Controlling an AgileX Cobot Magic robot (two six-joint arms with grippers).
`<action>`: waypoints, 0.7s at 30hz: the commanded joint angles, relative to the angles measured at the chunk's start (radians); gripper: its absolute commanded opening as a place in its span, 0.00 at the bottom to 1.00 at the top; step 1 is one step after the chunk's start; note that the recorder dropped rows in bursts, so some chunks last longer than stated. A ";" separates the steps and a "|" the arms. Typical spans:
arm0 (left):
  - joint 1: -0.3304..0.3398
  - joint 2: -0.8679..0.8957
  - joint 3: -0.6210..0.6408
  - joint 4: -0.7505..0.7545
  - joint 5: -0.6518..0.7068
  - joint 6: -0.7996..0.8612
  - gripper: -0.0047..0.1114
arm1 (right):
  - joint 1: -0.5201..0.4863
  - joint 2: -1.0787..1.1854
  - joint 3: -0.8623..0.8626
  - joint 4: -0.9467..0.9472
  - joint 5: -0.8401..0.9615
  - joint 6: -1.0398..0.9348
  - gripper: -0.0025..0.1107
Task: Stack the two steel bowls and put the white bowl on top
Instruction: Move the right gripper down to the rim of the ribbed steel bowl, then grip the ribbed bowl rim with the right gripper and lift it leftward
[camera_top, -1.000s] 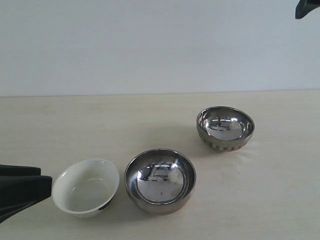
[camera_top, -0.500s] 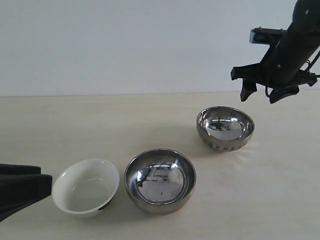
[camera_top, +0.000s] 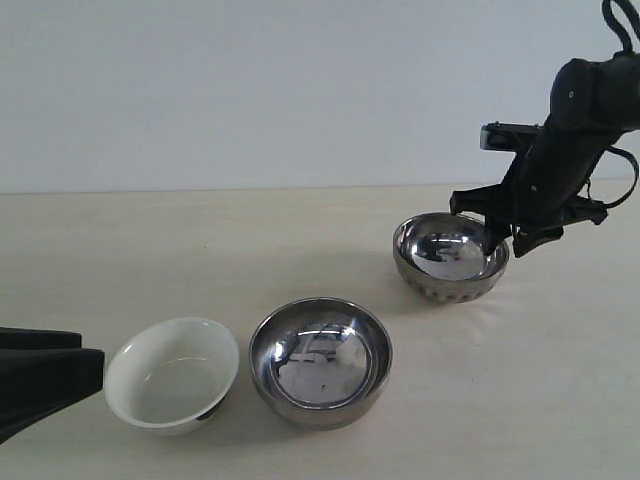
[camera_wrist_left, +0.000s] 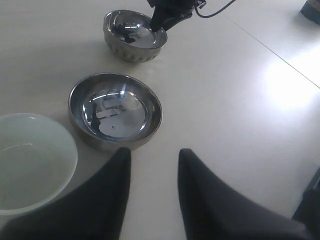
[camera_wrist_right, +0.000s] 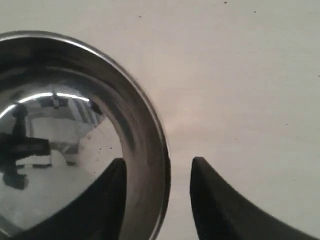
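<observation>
The ribbed steel bowl (camera_top: 450, 256) stands at the back right of the table. My right gripper (camera_top: 505, 238) is open over its right rim, one finger inside the bowl and one outside, as the right wrist view shows around the rim (camera_wrist_right: 152, 145). The smooth steel bowl (camera_top: 320, 360) sits front centre, with the white bowl (camera_top: 172, 373) just to its left. Low at the front left, my left gripper (camera_wrist_left: 152, 155) is open and empty, near the smooth bowl (camera_wrist_left: 115, 110) and the white bowl (camera_wrist_left: 30, 160).
The pale table (camera_top: 560, 380) runs back to a plain wall. In the left wrist view the ribbed bowl (camera_wrist_left: 134, 36) and the right arm (camera_wrist_left: 172, 10) lie beyond the smooth bowl, and a table edge (camera_wrist_left: 270, 50) crosses at the right.
My right arm has come down from the upper right and now straddles the ribbed bowl's right rim. The bowls and the left gripper have not moved.
</observation>
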 joint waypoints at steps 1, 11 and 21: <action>-0.002 -0.006 0.004 -0.011 -0.015 -0.006 0.31 | -0.004 0.015 -0.005 0.004 -0.009 -0.018 0.43; -0.002 -0.006 0.004 -0.011 -0.015 -0.004 0.31 | -0.004 0.032 -0.005 0.004 -0.032 -0.055 0.03; -0.002 -0.006 0.004 -0.011 -0.015 -0.004 0.31 | -0.004 0.000 -0.005 0.016 -0.030 -0.060 0.02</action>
